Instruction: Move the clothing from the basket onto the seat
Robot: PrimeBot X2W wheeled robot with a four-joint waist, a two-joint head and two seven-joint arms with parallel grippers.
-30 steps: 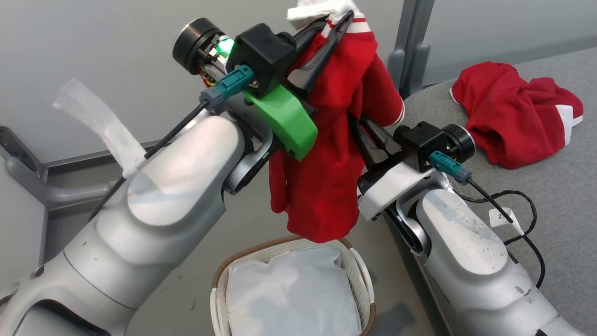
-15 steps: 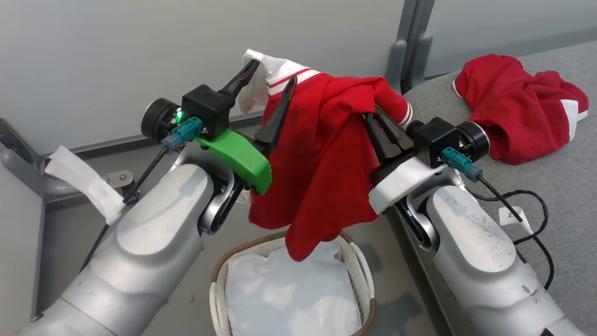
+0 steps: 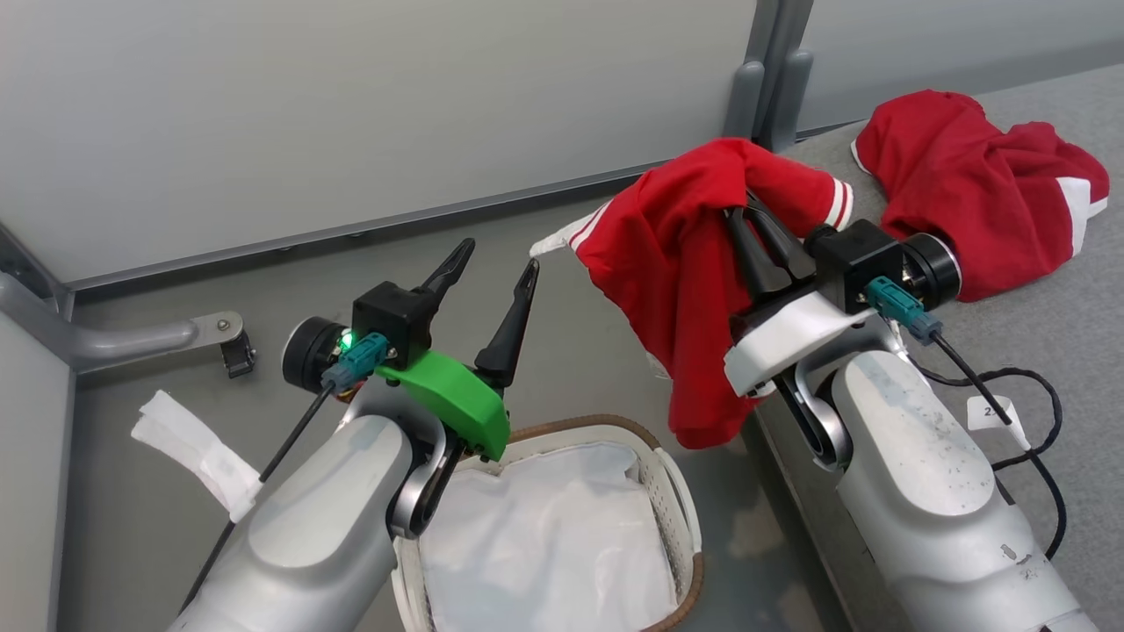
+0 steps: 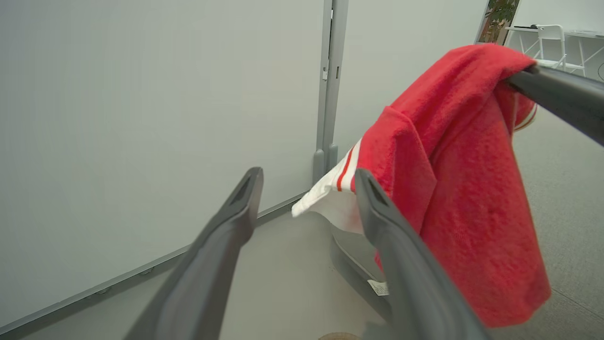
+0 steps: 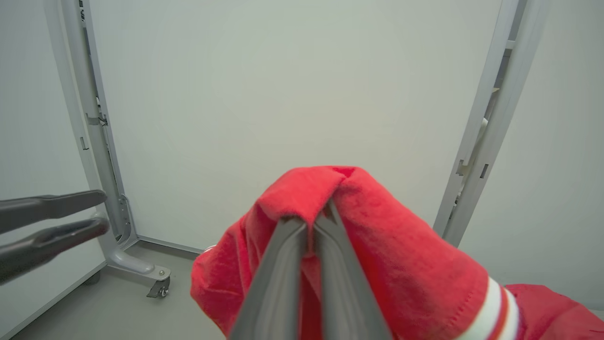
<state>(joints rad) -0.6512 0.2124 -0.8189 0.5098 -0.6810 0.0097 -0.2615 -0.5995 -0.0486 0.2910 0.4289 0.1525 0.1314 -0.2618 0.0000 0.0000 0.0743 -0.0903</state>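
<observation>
The hanging shirt, just toward two o'clock from the middle, is red with white stripes on the cuff. The second shirt, farther out at two o'clock, is red too — with one white panel. The seat under it is plain grey. At six o'clock the basket is white with a brown woven rim; its sheet is white. The arm cover at seven o'clock is bright green.

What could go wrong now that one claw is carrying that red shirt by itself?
The right claw is shut on only a small fold of the red shirt, which hangs over the floor, not yet above the seat; a slip would likely drop it there. Its long loose end dangles beside the seat's edge and the right arm, so it might snag when swung across.
</observation>
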